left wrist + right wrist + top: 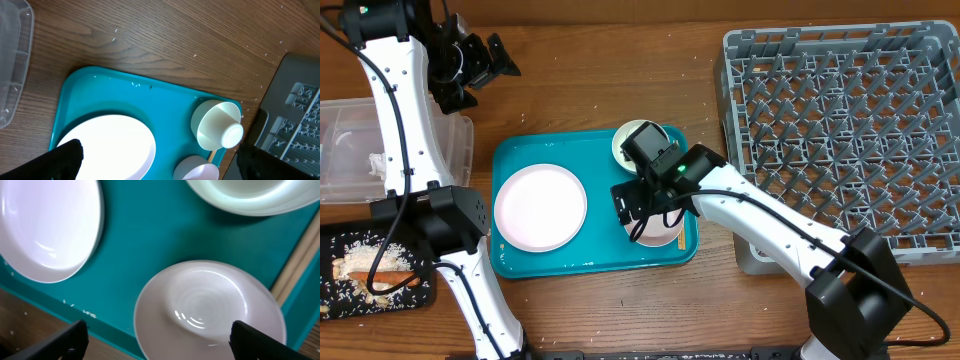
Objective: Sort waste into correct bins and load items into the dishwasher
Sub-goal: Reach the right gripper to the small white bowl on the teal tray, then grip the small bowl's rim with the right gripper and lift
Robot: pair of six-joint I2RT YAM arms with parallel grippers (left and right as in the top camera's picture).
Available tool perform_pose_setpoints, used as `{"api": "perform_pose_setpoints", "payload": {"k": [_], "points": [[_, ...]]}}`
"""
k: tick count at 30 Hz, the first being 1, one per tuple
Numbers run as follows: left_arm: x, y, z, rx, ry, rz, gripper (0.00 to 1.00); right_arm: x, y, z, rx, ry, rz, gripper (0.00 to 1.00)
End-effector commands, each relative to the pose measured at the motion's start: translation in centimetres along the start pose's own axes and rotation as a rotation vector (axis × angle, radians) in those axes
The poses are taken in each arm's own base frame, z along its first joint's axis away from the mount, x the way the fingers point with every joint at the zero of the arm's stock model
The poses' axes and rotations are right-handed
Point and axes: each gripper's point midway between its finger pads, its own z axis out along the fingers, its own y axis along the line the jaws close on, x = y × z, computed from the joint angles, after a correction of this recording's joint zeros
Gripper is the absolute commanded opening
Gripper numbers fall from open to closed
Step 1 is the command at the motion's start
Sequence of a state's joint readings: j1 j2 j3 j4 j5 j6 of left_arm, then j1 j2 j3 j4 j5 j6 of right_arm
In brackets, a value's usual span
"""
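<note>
Hovering our right gripper [160, 342], jaws spread and empty, over the small plate [210, 305] on the teal tray [150, 240] mid-bench, we should pinch its rim squarely, then lift toward the dish rack [840, 130] by the right edge.

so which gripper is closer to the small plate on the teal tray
Right. The right gripper hangs open directly above the small plate. The left gripper is off beyond the teal tray's far left corner, near the clear tub.
</note>
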State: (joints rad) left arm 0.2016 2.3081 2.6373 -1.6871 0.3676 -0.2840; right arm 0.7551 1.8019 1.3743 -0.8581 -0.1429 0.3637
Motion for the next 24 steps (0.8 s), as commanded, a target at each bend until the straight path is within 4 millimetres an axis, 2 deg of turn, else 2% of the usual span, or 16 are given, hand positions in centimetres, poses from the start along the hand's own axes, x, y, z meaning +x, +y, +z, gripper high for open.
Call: {"api": "perform_pose_setpoints", "payload": {"k": [1,6,15,16,21,24], "points": [[0.1,-0.2,0.3,0.012,0.012,0.014,1.0,-0.2,1.9,0.0,-0.037,-0.014,-0.027,0.91],[0.1,-0.2,0.3,0.012,0.012,0.014,1.0,-0.3,2.0,1.8,0.002,-0.017,0.003,0.9],[0.1,-0.2,0.3,0.012,0.012,0.014,1.0,1.6,1.6,5.2,0.043,0.072,0.016,0.84],[0.1,-0.2,0.3,0.012,0.012,0.014,1.0,1.8,1.4,5.5,0.048,0.081,0.017,0.82],[0.1,-0.2,0.3,0.012,0.012,0.014,1.0,1.9,1.3,5.7,0.052,0.086,0.041,0.57],[0.1,-0.2,0.3,0.012,0.012,0.014,1.0,2.1,1.3,5.7,0.056,0.093,0.05,0.47]]}}
